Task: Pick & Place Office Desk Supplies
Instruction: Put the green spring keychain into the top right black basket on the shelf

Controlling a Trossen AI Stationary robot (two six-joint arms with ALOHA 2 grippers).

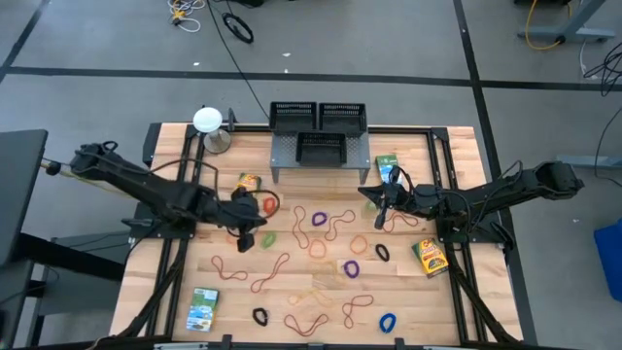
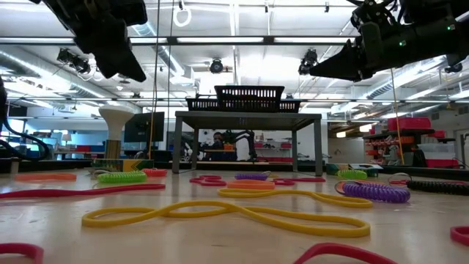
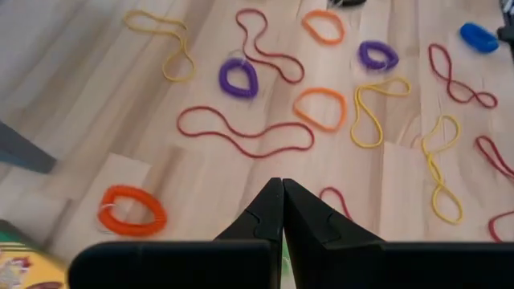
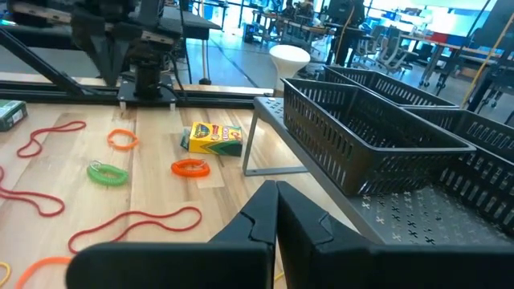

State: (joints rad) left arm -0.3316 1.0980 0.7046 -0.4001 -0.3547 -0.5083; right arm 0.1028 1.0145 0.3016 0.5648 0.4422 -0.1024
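Left gripper (image 1: 247, 236): you have it hovering above the wooden table (image 1: 175, 262), left of centre, near the orange coiled band (image 3: 132, 210); in its wrist view the two dark fingers (image 3: 265, 215) are pressed together with nothing between them.
Right gripper (image 1: 380, 212): you see it above the table's right half, just in front of the grey perforated metal shelf (image 1: 287, 154); its fingers (image 4: 265, 213) are also closed tip to tip, empty.
Loose bands: thin rubber loops in red, orange, yellow and purple lie scattered over the middle of the table; a long red loop (image 3: 245, 132) and a purple coiled ring (image 3: 238, 77) lie ahead of the left gripper.
Card boxes: a yellow-green crayon box (image 4: 213, 138) lies near the shelf's left leg, a second one (image 1: 430, 257) at the right edge, a green-white box (image 1: 203, 309) at the front left.
Mesh trays: three small black mesh trays (image 1: 320, 148) sit on the shelf at the table's far side.
White flared, flat-topped object: it stands at the far left corner.
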